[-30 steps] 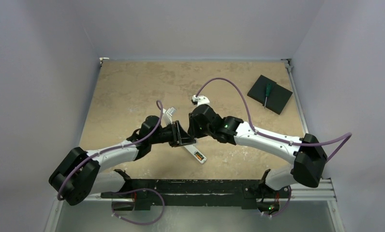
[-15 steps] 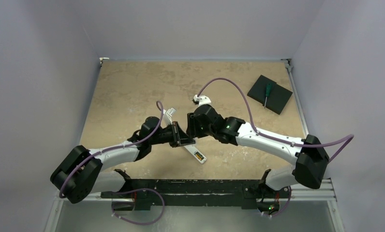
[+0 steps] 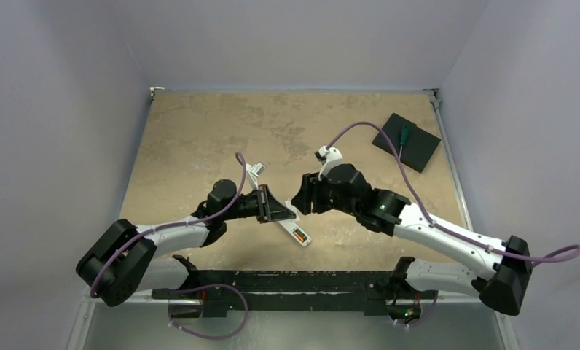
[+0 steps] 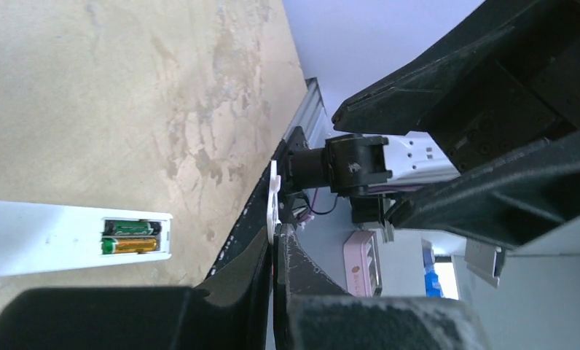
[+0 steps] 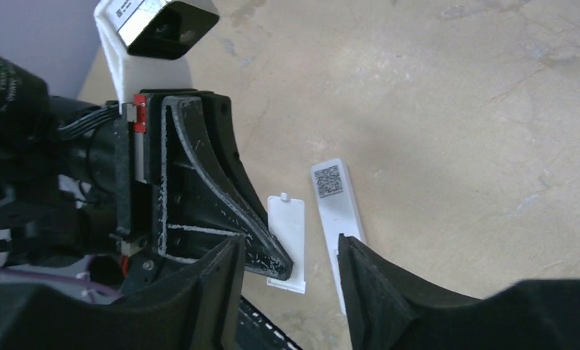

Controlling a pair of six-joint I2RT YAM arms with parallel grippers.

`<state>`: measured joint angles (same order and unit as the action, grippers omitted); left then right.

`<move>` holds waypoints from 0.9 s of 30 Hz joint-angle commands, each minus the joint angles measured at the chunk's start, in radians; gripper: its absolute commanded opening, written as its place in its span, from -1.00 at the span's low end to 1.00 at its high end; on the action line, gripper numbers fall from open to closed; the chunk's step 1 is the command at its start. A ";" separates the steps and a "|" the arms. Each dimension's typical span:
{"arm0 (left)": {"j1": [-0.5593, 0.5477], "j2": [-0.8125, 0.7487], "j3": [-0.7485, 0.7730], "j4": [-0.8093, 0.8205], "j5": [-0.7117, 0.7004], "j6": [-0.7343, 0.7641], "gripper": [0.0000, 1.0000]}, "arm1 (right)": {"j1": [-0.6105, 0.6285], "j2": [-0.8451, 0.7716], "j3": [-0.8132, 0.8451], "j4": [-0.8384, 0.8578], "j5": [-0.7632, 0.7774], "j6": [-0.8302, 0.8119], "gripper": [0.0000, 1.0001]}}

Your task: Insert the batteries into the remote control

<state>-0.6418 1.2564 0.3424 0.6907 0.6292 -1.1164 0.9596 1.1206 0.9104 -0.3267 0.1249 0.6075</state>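
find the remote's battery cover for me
Right wrist view, centre: the battery cover is pinched in the left gripper, close beside the remote control.

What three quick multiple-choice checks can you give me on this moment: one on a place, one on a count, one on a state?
1. Where is the green-handled screwdriver?
A) on the black pad
B) on the bare tabletop
C) held in a gripper

2. How many batteries sit in the recess of the remote?
A) none
B) one
C) two

3. The left gripper is:
A) wide open
B) shut on the white battery cover
C) shut on the remote

Answers:
1 A, the screwdriver lies across the pad at the far right.
2 C, a dark cell and a gold one lie side by side in the open recess.
3 B, the wrist views show the gripper pinching the thin white cover, apart from the remote.
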 commanded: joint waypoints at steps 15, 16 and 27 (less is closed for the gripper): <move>0.003 0.090 -0.091 0.750 0.205 -0.261 -1.00 | -0.025 -0.181 -0.115 0.152 -0.240 -0.046 -0.09; 0.002 0.091 -0.092 0.758 0.209 -0.266 -1.00 | -0.027 -0.185 -0.119 0.165 -0.252 -0.046 -0.10; 0.002 0.093 -0.096 0.821 0.240 -0.298 -1.00 | -0.039 -0.209 -0.148 0.270 -0.342 -0.008 -0.16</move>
<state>-0.6418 1.3449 0.2508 1.3964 0.8452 -1.3998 0.9287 0.9333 0.7773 -0.1516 -0.1547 0.5842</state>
